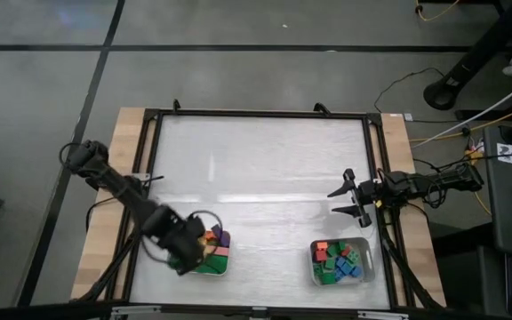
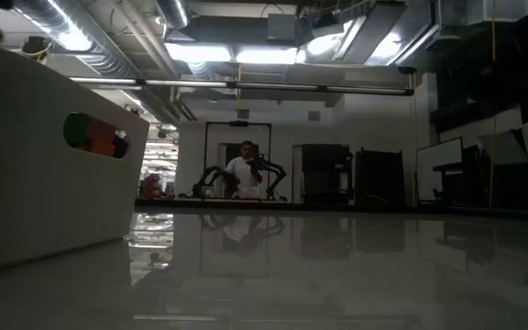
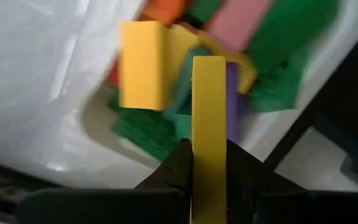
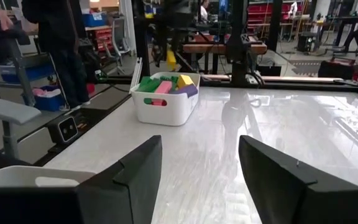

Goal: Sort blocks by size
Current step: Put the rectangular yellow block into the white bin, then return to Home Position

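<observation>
Hovering over the left tray (image 1: 212, 267) near the table's front edge, the left gripper (image 3: 209, 171) is clenched on a long yellow block (image 3: 209, 124), which stands up between its two dark fingers. Beneath it the tray is piled with blocks (image 3: 272, 56) in green, pink, purple, orange and yellow; another yellow block (image 3: 143, 65) lies on top of the pile, just beside the held one. From the right wrist this same white tray shows across the table with green, pink, yellow and purple pieces heaped above its rim.

The right gripper (image 1: 356, 199) waits over bare table (image 1: 265, 169) at the right side, its fingers (image 4: 135, 168) spread apart with nothing between them. The right tray (image 1: 366, 267) sits near it, toward the front edge, holding smaller blocks (image 1: 340, 260) in red, green and blue.

At table level, a white tray wall (image 2: 44, 174) fills the left side, with coloured pieces visible through its handle slot. A person (image 2: 244, 172) shows far off in the room behind
</observation>
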Robot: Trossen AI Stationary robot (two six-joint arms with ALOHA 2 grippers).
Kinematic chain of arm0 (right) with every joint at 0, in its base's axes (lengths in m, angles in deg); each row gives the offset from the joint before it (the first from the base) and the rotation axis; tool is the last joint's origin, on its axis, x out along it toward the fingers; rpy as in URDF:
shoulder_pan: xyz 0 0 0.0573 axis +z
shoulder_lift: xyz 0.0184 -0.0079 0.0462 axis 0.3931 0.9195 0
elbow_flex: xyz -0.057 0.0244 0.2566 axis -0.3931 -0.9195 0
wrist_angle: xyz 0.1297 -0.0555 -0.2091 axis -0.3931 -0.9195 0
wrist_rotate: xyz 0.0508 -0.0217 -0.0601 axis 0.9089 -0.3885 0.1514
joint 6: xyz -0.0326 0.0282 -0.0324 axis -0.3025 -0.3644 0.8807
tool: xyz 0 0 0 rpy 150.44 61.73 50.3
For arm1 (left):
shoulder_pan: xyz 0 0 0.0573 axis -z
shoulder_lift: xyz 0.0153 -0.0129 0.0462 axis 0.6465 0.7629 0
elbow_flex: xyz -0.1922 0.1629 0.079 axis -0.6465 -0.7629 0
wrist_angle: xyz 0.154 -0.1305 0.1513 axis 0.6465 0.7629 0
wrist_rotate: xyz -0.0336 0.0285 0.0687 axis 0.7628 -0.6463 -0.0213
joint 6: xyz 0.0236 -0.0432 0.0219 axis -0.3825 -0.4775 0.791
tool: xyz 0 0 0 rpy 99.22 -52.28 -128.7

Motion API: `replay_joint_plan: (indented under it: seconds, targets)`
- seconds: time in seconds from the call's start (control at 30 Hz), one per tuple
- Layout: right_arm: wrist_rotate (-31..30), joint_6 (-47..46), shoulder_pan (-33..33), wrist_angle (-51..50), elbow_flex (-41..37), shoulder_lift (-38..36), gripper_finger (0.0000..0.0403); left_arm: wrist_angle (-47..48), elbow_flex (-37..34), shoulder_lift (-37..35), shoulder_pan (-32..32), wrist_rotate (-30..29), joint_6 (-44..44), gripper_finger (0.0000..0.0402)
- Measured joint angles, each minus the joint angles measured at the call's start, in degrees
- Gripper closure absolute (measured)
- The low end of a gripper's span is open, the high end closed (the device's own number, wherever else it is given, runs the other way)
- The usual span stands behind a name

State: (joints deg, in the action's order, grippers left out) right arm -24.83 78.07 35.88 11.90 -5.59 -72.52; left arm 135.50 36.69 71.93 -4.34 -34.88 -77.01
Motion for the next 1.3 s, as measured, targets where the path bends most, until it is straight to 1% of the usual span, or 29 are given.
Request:
replay_joint_plan:
  seconds: [0.13, 0.23, 0.33, 0.47, 0.57, 0.63, 0.73, 0.83, 1.0, 1.1, 1.17, 1.2, 1.3]
  targets:
    - [-0.04, 0.0, 0.0, -0.09, 0.0, -0.01, 0.0189, -2.43, 0.0, 1.25, 5.43, -5.48, -6.44, 0.0352]
    - [-0.07, 0.0, 0.0, -0.15, 0.0, -0.01, 0.0189, -3.22, 0.0, 2.67, 8.14, -9.75, -9.52, 0.0331]
    - [-0.1, 0.0, 0.0, -0.14, 0.0, -0.01, 0.0189, -3.13, 0.0, 4.27, 9.29, -12.84, -11.88, 0.0306]
    - [-0.11, -0.07, 0.0, -0.15, 0.0, -0.01, 0.0189, -2.95, 0.0, 5.82, 9.45, -13.26, -11.35, 0.0273]
    - [-0.15, -0.14, 0.0, -0.15, 0.0, -0.01, 0.0189, -2.91, 0.0, 5.83, 9.09, -13.48, -6.35, 0.0257]
    - [-0.17, -0.15, 0.0, -0.17, 0.0, -0.01, 0.0189, -2.61, 0.0, 5.17, 8.79, -15.78, -4.19, 0.0253]
    - [-0.24, -0.17, 0.0, -0.22, 0.0, -0.01, 0.0189, -2.66, 0.0, 3.03, 8.9, -26.17, -0.77, 0.0251]
    - [-0.24, -0.17, 0.0, -0.33, 0.0, -0.01, 0.0189, -2.7, 0.0, -0.13, 9.6, -37.09, 5.86, 0.0255]
    - [-0.41, -0.17, 0.0, -0.38, -0.02, -0.01, 0.0189, 0.5, 0.02, -7.37, 9.26, -49.87, 18.62, 0.0265]
    - [-0.84, -0.17, -0.02, -0.42, -0.02, -0.01, 0.0189, 3.15, 0.02, -11.85, 7.62, -59.82, 25.33, 0.0269]
    - [-1.22, -0.15, 0.0, -0.42, -0.02, -0.01, 0.0189, 5.22, 0.02, -15.17, 5.82, -64.14, 29.38, 0.027]
    - [-1.44, -0.17, 0.0, -0.4, -0.02, -0.01, 0.0189, 6.41, 0.02, -16.8, 4.72, -65.31, 30.86, 0.0271]
    - [-1.53, -0.17, 0.0, -0.39, -0.02, -0.01, 0.0189, 10.15, 0.02, -21.51, 0.98, -68.45, 31.95, 0.0271]
